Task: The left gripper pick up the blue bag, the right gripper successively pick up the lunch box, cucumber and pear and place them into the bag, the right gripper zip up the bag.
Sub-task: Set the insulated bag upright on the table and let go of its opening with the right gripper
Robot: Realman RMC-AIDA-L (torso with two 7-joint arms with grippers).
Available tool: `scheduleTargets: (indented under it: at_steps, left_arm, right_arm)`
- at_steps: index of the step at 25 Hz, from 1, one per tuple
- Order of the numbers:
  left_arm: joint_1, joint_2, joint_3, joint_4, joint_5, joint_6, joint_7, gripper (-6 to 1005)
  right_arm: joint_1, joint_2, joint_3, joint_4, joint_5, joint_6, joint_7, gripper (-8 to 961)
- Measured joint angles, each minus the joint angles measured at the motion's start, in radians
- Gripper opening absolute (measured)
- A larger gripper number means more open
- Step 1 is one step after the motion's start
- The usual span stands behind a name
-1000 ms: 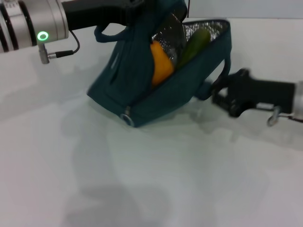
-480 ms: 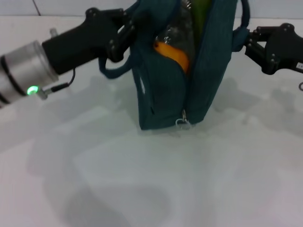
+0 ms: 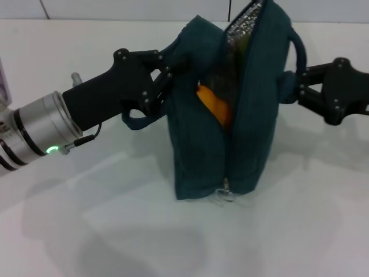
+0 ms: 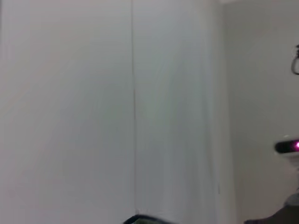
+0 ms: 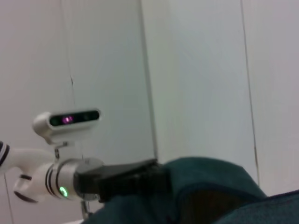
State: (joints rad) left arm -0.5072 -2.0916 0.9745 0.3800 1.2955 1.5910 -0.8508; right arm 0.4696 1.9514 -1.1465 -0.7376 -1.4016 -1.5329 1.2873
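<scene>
Head view: pear (image 3: 216, 108) inside upright, part-unzipped blue bag (image 3: 196, 150).

Looks like a lab test cell: bare white table (image 3: 173, 242), plain white panelled walls (image 4: 93, 93), nothing homely.

White table (image 3: 173, 242) — pale panelled wall (image 4: 93, 93)

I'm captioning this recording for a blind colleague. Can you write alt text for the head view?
A blue bag stands upright on a white table, its zipper open down the front, showing a pear and silver lining inside. The left pincer holds the bag's left side near a handle, and the right pincer is at its right handle.
</scene>
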Motion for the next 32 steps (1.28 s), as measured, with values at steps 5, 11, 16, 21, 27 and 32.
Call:
scheduleTargets:
  at_steps: [5, 11, 16, 21, 27, 32]
  left_arm:
    - [-0.005, -0.002, -0.002, -0.078, -0.140, -0.083, 0.030, 46]
    - [0.003, -0.001, 0.002, -0.099, -0.259, -0.163, 0.030, 46]
    - [0.009, 0.001, 0.002, -0.098, -0.258, -0.170, 0.035, 46]
    - [0.010, 0.000, 0.017, -0.099, -0.228, -0.129, 0.038, 46]
    - [0.008, 0.000, 0.105, -0.093, -0.202, -0.084, 0.046, 45]
    - [0.001, -0.001, 0.108, -0.115, -0.205, -0.095, 0.048, 50]
  right_arm:
    - [-0.020, -0.002, 0.091, -0.001, 0.000, -0.061, 0.002, 63]
    - [-0.046, -0.002, 0.113, -0.002, -0.004, -0.089, 0.000, 62]
    - [-0.055, 0.000, 0.118, -0.002, -0.005, -0.090, 0.000, 61]
    - [-0.057, 0.007, 0.118, -0.002, -0.006, -0.083, 0.002, 61]
    - [-0.028, 0.014, 0.110, 0.013, -0.023, -0.049, 0.017, 62]
    - [-0.005, 0.033, 0.109, 0.011, -0.092, -0.035, 0.052, 60]
